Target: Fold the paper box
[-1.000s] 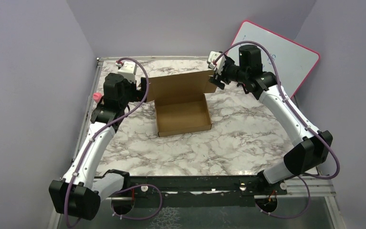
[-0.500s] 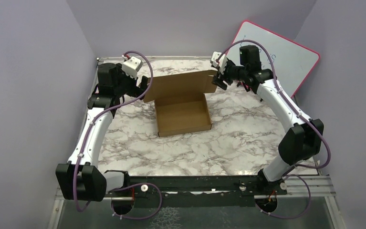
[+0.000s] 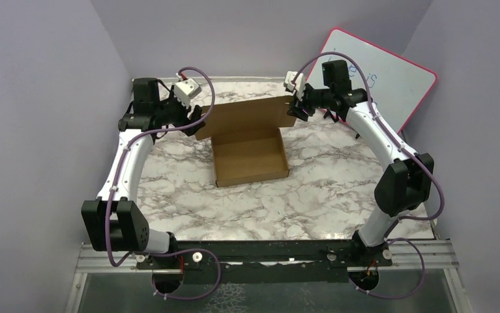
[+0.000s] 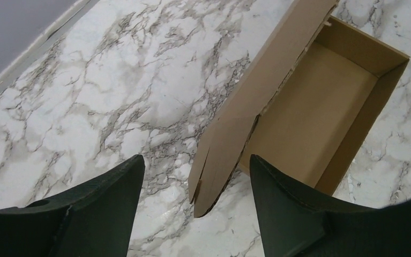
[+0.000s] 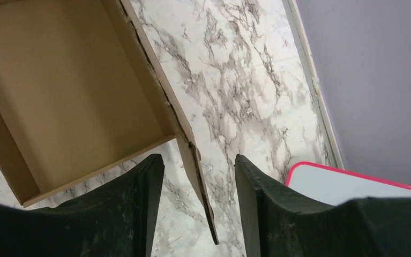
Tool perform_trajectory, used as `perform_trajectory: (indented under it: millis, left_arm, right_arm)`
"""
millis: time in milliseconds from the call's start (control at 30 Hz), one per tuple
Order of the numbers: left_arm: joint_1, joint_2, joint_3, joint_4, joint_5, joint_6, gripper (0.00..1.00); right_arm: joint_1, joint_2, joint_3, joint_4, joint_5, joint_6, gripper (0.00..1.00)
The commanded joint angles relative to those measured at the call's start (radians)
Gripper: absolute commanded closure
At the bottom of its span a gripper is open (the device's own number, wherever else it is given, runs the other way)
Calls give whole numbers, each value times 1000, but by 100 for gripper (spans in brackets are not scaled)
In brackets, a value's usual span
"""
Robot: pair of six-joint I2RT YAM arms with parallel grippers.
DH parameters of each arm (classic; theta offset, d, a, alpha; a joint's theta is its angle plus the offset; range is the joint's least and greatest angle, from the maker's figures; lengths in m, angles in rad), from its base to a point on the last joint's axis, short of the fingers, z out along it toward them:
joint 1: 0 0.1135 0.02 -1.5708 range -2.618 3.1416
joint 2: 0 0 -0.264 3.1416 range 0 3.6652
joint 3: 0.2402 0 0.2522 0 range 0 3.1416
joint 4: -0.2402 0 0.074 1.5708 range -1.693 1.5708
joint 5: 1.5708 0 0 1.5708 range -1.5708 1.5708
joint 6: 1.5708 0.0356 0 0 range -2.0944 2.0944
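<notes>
Paper box (image 3: 250,156), top view: parked mid-surface (image 3: 338,189), a bit toward the far side. Tray part looks done, walls up all round, bottom flat. Lid (image 3: 247,116) not shut, standing up off the far wall and leaning a touch.
Left tool (image 3: 197,117), top view: right at the lid's left end. Way too small here to read the jaws.
Right tool (image 3: 297,104), top view: at the lid's right end, same problem. Pink-framed whiteboard (image 3: 390,81) propped behind it, nothing to do with the job.
Left wrist view: jaws apart, straddling the lid's left end flap (image 4: 222,155), no contact as far as visible. So open and gripping nothing. Tray interior plain and bare past the flap.
Right wrist view: jaws apart here too, right end flap (image 5: 202,198) seen edge-on between them with a gap on both sides. Open, holding nothing.
Progress, best guess: roughly halfway. Tray formed, closing not started.
Left to do, probably: fold both end flaps in, swing the lid down, tuck it into the tray.
Hidden or iffy: far face of the lid, any front tuck flap on it, whether the tray walls are actually locked. Lower part of both tools cut off at the bottom of the wrist views.
</notes>
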Motion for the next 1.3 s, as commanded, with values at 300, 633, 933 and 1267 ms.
perform_trajectory:
  millis: [300, 633, 933, 1267]
  left_arm:
    - [65, 87, 40, -62, 236, 49, 45]
    - [70, 98, 46, -60, 281, 43, 57]
    - [70, 76, 39, -50, 283, 19, 72]
    - [33, 30, -6, 36, 157, -109, 80]
  right_arm:
    - [-5, 45, 55, -60, -60, -20, 52]
    - [-6, 44, 56, -72, -60, -23, 70]
    - [-7, 39, 74, -93, -79, 7, 86]
    - [-5, 34, 84, -89, -60, 143, 95]
